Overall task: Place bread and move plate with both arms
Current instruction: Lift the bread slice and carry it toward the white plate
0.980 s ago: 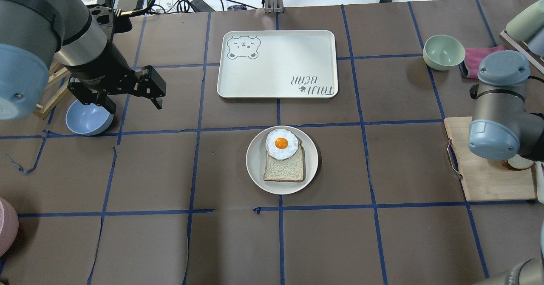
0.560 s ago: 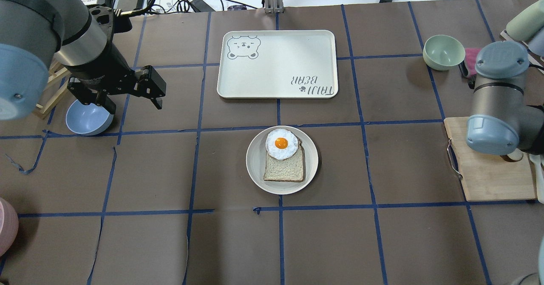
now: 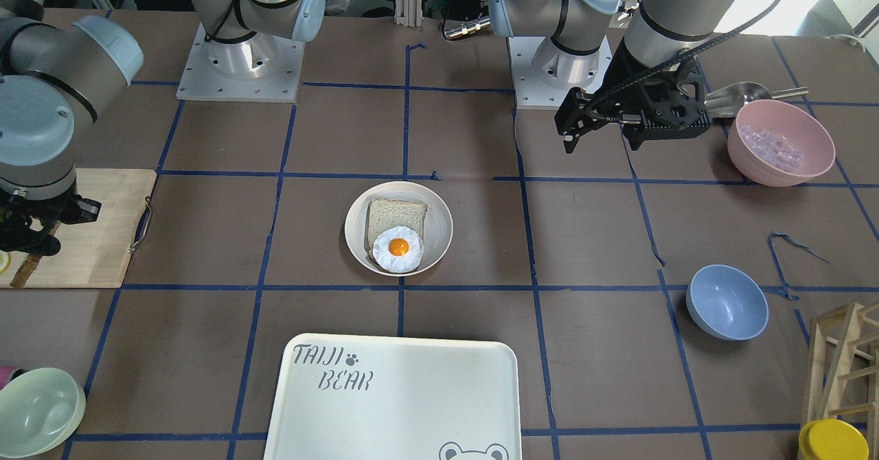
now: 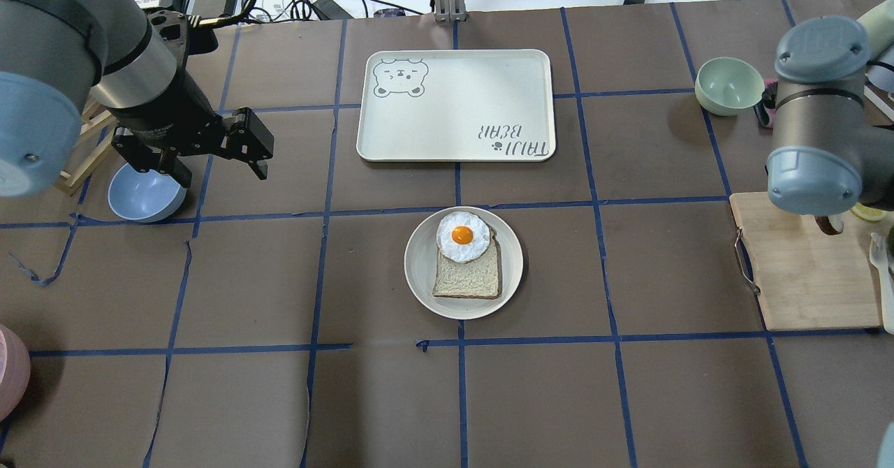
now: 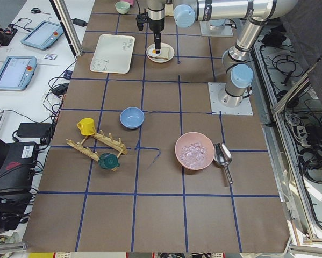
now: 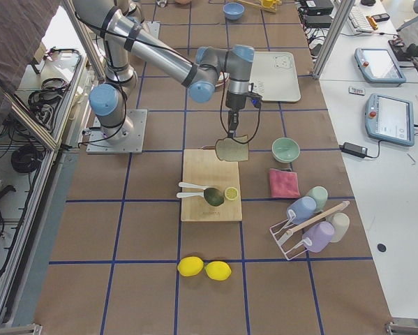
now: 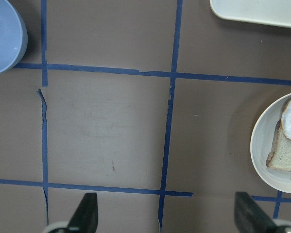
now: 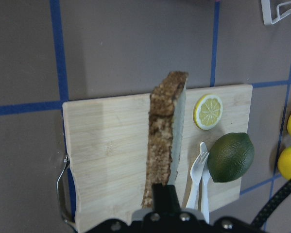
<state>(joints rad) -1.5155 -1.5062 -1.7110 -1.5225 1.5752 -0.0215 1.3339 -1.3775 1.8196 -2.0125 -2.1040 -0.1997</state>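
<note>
Tray [image 4: 454,105] is lying in the overhead view's upper middle. Cutting board [image 4: 796,293] is sitting at that view's right edge, carrying a lime [image 8: 230,158], a lemon slice [image 8: 208,111] and a white fork [image 8: 197,167]. Pink bowl [image 3: 745,154], upper right of the front view, is holding clear cubes. Plate [image 4: 419,272], dead centre overhead, is carrying a paler slice [image 4: 466,279] topped with a fried egg [image 4: 462,236]. Bread [image 8: 164,141] is hanging edge-on above the board: dark brown crust, greyish-white face. Right gripper [image 8: 163,187] is pinching one end of it. Left gripper [image 7: 167,211] is hovering at upper left overhead, fingers spread wide.
</note>
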